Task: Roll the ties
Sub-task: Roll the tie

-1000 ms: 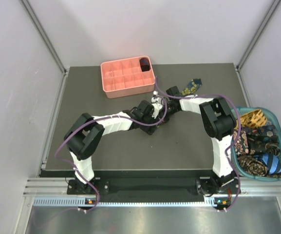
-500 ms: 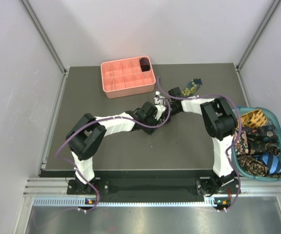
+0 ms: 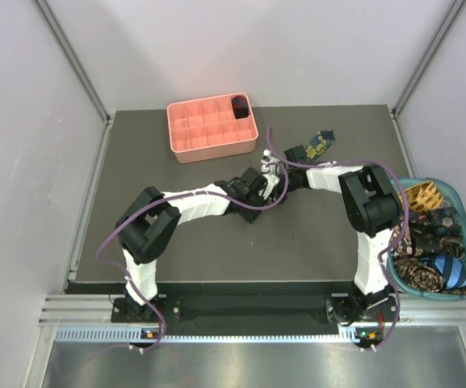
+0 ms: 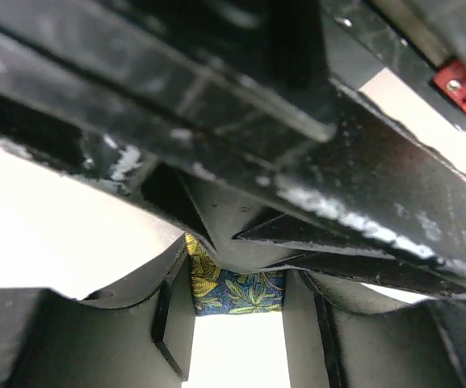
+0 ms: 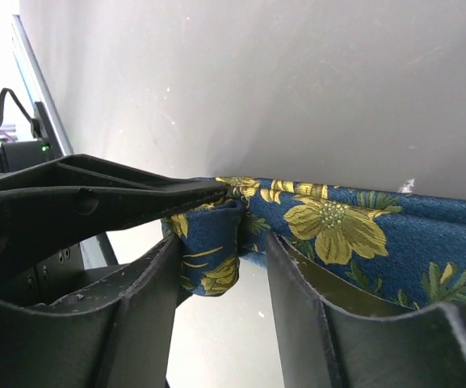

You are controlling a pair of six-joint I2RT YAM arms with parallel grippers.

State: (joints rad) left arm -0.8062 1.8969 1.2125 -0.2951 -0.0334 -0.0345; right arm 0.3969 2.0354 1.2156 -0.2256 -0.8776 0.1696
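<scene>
Up close, floral tie [image 5: 329, 226] fold loose between right tool [image 5: 223, 246] fingers, left tool [image 4: 237, 297] clenching it, overhead hidden.

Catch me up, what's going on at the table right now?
Both arms meet mid-table over a navy silky necktie with yellow flowers. Its end is turned into a small roll. The left gripper appears to pinch that roll, while the right gripper stands open around it. One dark rolled tie sits in a back corner compartment of the salmon-pink plastic grid tray. More ties wait in the teal plastic basket.
</scene>
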